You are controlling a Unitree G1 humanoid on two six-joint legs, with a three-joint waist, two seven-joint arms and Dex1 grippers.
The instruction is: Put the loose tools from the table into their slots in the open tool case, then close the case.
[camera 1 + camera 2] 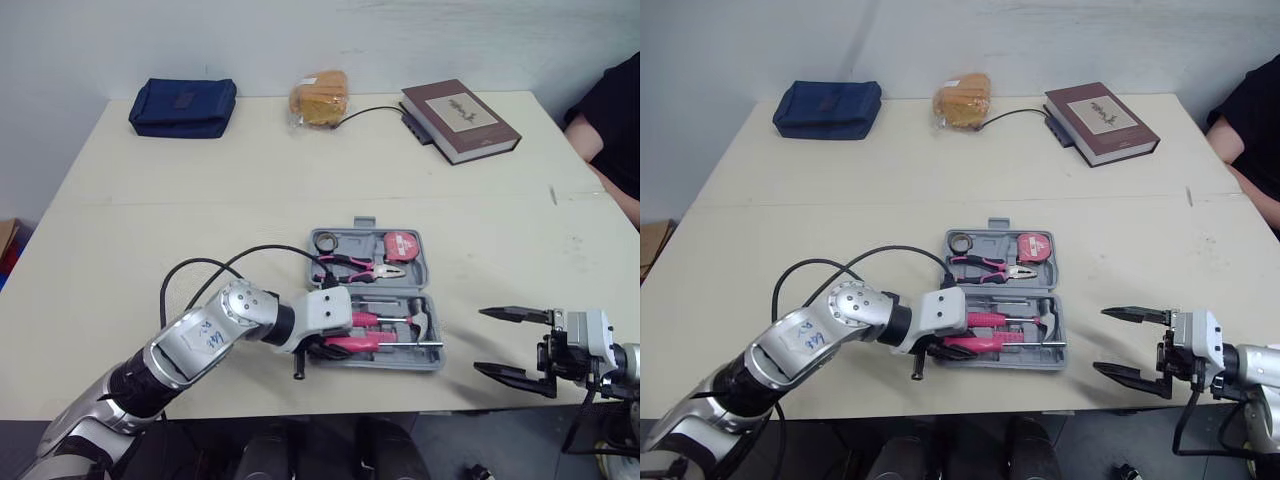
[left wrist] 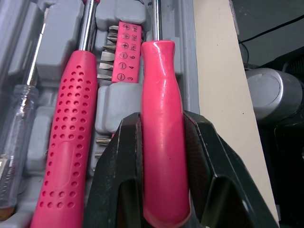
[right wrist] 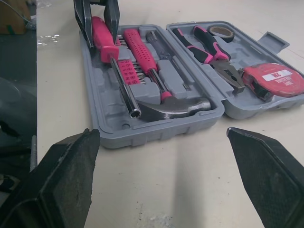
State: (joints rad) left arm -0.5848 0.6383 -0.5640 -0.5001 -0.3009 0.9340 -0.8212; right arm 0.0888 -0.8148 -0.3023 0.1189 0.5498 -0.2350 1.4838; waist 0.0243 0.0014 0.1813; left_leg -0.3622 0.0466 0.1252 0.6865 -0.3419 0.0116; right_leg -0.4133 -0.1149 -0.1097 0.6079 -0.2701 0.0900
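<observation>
- A grey plastic tool case is seen lying open on the cream surface, near its near edge and about midway across.
- The left gripper is clamped on the smooth pink handle of a screwdriver, which lies along the nearest row of the case. The butt of the handle is visible between the black fingers.
- Whether the screwdriver is fully seated in its slot cannot be told.
- Just beside it lie a hammer with a dotted pink grip, a pink bit holder and a clear-handled screwdriver, the last cut off at the frame edge.
- In the far half of the case sit pink-and-black pliers, a red tape measure and a dark roll of tape.
- From the head views, the left end of the near half is covered by the left gripper.
- The right gripper is held spread wide and empty, right of the case and apart from it.
- At the far edge lie a navy fabric pouch, a bagged orange-brown item of unclear kind and a brown hardcover book.
- A person's dark sleeve is cut off at the right edge.
</observation>
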